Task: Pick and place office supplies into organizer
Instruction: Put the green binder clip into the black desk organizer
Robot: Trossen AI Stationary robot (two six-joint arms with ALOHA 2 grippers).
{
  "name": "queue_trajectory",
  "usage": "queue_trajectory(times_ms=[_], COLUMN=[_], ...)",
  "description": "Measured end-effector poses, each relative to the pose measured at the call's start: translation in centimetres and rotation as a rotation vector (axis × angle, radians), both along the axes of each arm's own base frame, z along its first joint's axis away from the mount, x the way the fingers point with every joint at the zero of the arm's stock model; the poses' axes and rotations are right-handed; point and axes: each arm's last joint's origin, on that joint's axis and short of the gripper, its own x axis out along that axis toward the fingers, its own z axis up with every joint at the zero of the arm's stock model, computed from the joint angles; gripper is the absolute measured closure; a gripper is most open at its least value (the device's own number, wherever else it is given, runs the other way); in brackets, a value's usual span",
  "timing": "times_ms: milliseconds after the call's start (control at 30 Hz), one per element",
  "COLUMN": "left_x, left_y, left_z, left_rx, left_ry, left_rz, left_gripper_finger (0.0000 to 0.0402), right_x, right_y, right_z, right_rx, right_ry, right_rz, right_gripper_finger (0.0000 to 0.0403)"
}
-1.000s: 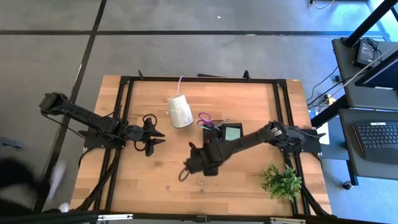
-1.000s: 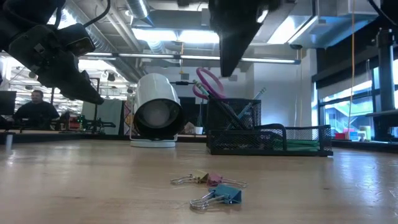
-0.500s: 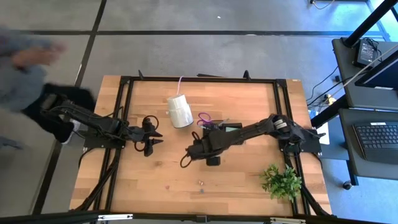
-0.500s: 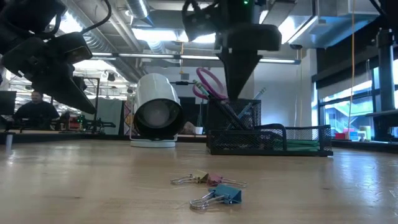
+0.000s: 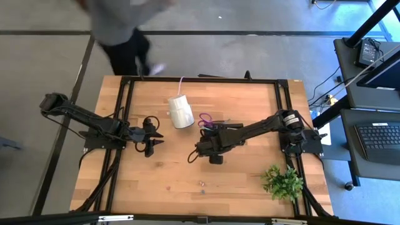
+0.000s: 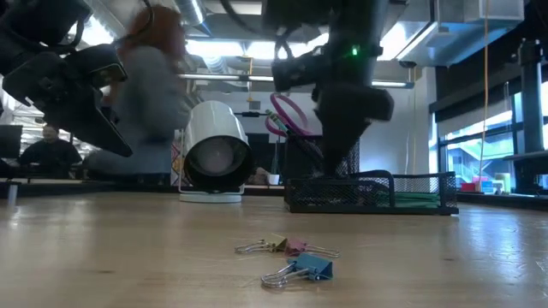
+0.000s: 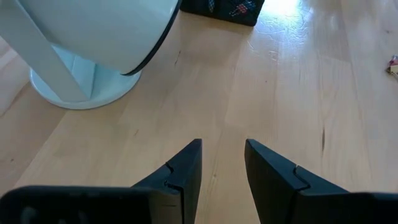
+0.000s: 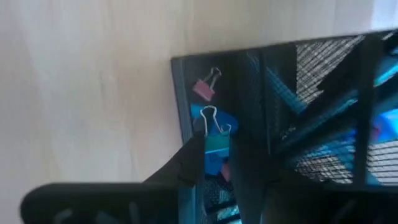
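Observation:
My right gripper points steeply down at the near left end of the black mesh organizer, shut on a green binder clip. In the compartment below lie a pink clip and blue clips. Purple-handled scissors stand in the organizer's cup. Three clips lie on the wood near the front: yellowish, pink and blue. My left gripper hangs open above the table at the left, near the white cylinder. My right gripper pinches the green clip's body between its two fingers, coming from above and pointing down. The clip's wire loops stick out past the fingertips. It hangs clear above the organizer's compartment. How far back it sits, the fingers hide.
A green plant stands at the near right corner. A person passes beyond the table's far edge. Bare wood lies between the two arms and toward the near edge, around the loose clips.
My right gripper has gone toward the far edge and a little right, sinking from over the open table down to the organizer's near left end. It stays shut. The person has walked from the table's left side round to behind its far edge.

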Motion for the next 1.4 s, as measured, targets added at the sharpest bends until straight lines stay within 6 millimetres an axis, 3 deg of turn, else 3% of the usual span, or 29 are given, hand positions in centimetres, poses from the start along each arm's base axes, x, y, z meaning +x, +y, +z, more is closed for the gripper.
queue_trajectory(times_ms=[1100,1400], left_x=[0.0,0.0], left_y=[0.1,0.2], left_z=[0.0,0.0], left_rx=[0.054,0.06], left_ry=[-0.001,-0.002], left_rz=[0.013,0.02], left_gripper_finger=[0.0286,0.0286], right_x=[0.2,0.2], right_y=[-1.4,-1.4], right_z=[-0.3,-0.3], right_rx=[-0.045,-0.045], right_ry=[-0.033,-0.034], right_rz=[-0.076,-0.077], right_gripper_finger=[0.0335,0.0309])
